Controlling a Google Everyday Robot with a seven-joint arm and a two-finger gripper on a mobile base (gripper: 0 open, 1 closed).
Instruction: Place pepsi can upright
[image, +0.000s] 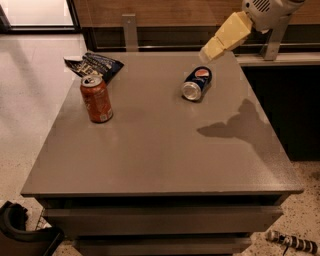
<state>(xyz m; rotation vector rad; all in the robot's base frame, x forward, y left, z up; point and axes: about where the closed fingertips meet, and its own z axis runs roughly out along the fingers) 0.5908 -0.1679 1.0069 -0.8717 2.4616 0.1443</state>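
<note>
My gripper (215, 47) is hovering just beyond the toppled dark-blue aluminium pepsi can (197, 83); its long axis is pointing at my gripper; jaws' state I cannot tell.

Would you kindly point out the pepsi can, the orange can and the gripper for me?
pepsi can (197, 83): camera view, blue side, lying down.
orange can (97, 100): camera view, middle of upright body.
gripper (209, 51): camera view, its tip, just beyond the pepsi can, top right.

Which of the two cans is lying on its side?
The blue pepsi can, right of centre, with the gripper hovering just beyond it; the orange-red can at left stands upright.
</note>
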